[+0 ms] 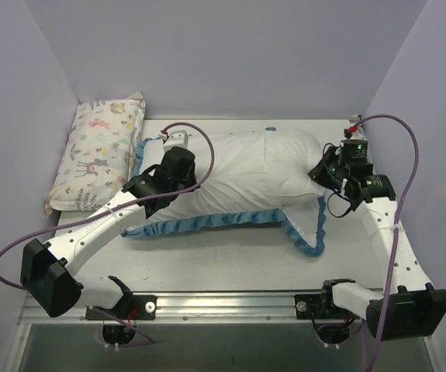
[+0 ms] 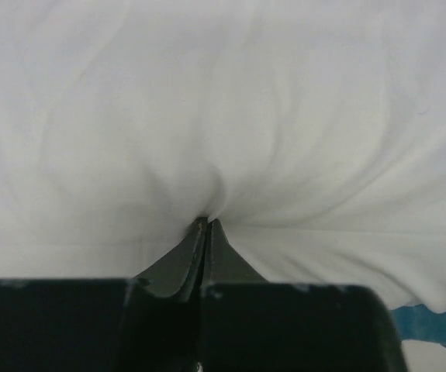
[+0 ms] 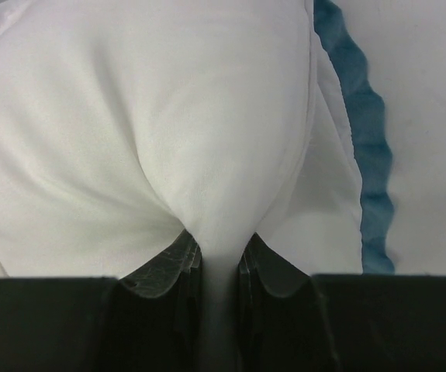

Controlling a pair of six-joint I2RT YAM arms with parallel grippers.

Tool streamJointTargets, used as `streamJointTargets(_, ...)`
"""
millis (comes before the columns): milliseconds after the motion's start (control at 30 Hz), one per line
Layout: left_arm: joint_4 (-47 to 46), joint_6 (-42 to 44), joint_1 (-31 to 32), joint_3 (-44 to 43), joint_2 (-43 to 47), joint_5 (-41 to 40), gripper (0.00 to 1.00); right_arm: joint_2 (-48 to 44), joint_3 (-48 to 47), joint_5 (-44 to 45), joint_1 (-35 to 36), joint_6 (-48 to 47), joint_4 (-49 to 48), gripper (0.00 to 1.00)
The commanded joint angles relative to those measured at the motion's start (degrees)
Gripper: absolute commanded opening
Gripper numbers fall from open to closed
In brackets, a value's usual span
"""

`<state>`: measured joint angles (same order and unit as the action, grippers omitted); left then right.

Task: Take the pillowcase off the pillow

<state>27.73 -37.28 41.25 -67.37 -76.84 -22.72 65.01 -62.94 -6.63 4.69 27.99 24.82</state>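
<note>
White pillowcase [image 2: 230,108] pinched in left hand [image 2: 205,226], pillow [image 3: 160,116] in right hand [image 3: 218,242]

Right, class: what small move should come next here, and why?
Probably the right gripper should draw the pillow outward while the left gripper anchors the pillowcase: both are shut on white cloth, and the pillow looks mostly covered.

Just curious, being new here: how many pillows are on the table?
2. A plump white pillow lies mid-table in its blue-trimmed pillowcase; a pastel animal-print pillow sits at the far left corner. None seems hidden.
</note>
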Motion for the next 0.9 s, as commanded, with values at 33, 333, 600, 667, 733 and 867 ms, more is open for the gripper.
streamJointTargets(33, 4.79, 0.45, -4.07, -2.41, 2.39, -5.05, 0.00, -2.26, -2.98, 4.79, -0.91, -1.97, -0.91, 0.00)
streamJointTargets(333, 8.66, 0.98, -18.04, -1.18, 6.26, -8.30, 0.00, -2.17, -7.63, 0.40, -9.69, -0.74, 2.07, 0.00)
streamJointTargets(600, 5.15, 3.34, -21.67, -2.58, 6.97, 0.65, 0.00, -3.22, -7.73, -4.35, -9.09, -0.39, 1.99, 0.00)
streamJointTargets(667, 5.50, 4.67, -18.15, -6.43, 5.83, 2.50, 0.07, -3.75, -5.80, -3.48, -6.98, -1.27, 1.81, 0.00)
streamJointTargets(733, 5.50, 5.02, -15.16, -8.90, 4.60, 2.94, 0.30, -5.50, -2.30, -1.64, -1.54, -2.06, 0.85, 0.00)
streamJointTargets(867, 4.62, 7.21, -6.66, -16.45, 0.38, 5.22, 0.78, -8.67, 7.08, 2.58, 3.48, -2.24, -1.78, 0.00)
